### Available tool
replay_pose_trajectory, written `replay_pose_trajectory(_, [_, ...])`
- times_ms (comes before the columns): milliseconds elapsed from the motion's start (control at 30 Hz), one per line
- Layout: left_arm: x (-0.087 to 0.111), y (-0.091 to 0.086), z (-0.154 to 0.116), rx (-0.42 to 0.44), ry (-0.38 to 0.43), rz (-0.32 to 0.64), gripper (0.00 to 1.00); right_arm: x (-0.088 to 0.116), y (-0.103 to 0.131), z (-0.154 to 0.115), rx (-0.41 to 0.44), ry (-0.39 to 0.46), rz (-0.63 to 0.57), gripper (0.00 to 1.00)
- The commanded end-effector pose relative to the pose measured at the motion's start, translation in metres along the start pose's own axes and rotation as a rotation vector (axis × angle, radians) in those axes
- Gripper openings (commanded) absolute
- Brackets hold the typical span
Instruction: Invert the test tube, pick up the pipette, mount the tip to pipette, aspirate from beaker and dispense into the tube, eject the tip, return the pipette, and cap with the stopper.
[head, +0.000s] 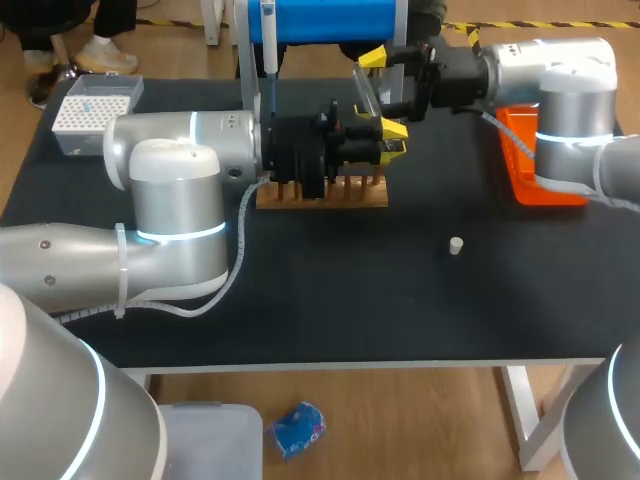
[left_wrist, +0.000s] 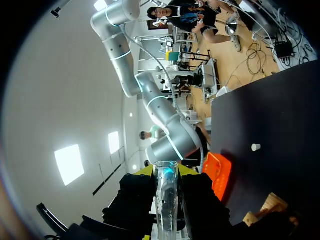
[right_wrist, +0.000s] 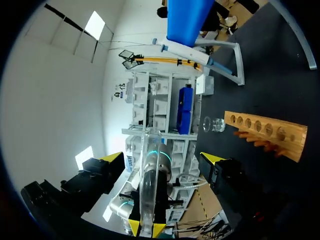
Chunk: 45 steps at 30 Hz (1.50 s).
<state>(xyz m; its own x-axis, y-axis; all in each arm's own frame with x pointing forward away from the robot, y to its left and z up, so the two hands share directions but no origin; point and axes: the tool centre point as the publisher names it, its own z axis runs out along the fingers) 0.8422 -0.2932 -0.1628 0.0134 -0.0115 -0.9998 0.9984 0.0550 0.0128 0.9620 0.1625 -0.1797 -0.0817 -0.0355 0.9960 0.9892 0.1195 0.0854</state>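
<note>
Two grippers meet at the test tube (left_wrist: 165, 200), held in the air near the wooden rack (head: 372, 196): the left gripper (left_wrist: 167, 172) pinches it, the right gripper (right_wrist: 162, 159) stands spread around it. We keep the left closed on the glass while the right, having let go, draws away.

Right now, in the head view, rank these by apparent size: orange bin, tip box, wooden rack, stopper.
1. orange bin, partly covered
2. tip box, nearly alike, so unsure
3. wooden rack, partly hidden, so also unsure
4. stopper, clearly smallest
</note>
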Motion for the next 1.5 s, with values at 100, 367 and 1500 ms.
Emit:
replay_pose_trajectory(100, [0.000,0.001,-0.002,0.003,0.003,0.000,0.00,0.003,-0.004,-0.012,0.021,-0.013,-0.100,1.00])
replay_pose_trajectory(367, [-0.001,0.001,-0.005,-0.004,-0.008,0.000,0.00,-0.002,-0.008,-0.031,0.053,-0.058,-0.272,1.00])
replay_pose_trajectory(1500, [0.000,0.003,-0.005,-0.004,-0.009,-0.004,0.00,-0.033,-0.038,-0.075,0.135,-0.217,-1.071,1.00])
